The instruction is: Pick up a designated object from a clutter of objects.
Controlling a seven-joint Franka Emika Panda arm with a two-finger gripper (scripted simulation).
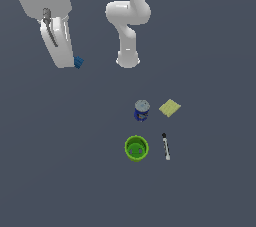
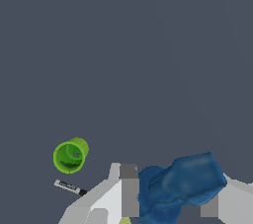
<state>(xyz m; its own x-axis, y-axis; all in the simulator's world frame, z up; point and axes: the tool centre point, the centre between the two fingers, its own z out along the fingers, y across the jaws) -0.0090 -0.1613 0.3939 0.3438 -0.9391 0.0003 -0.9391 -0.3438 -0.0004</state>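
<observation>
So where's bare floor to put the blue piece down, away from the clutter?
The gripper holds the blue piece. Bare: everything on the exterior view's left of the green cup and can, and below the cup. Crowded: can, yellow square, cup and pen cluster together.

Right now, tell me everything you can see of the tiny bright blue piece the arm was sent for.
The tiny blue piece is a bright-blue, blocky, irregular lump with a matte, slightly mottled surface. In the wrist view it sits tilted between the pale grey-padded jaws of the gripper, which close on it. In the exterior view it peeks out at the arm's tip, away from the other items. Its material is unclear.
</observation>
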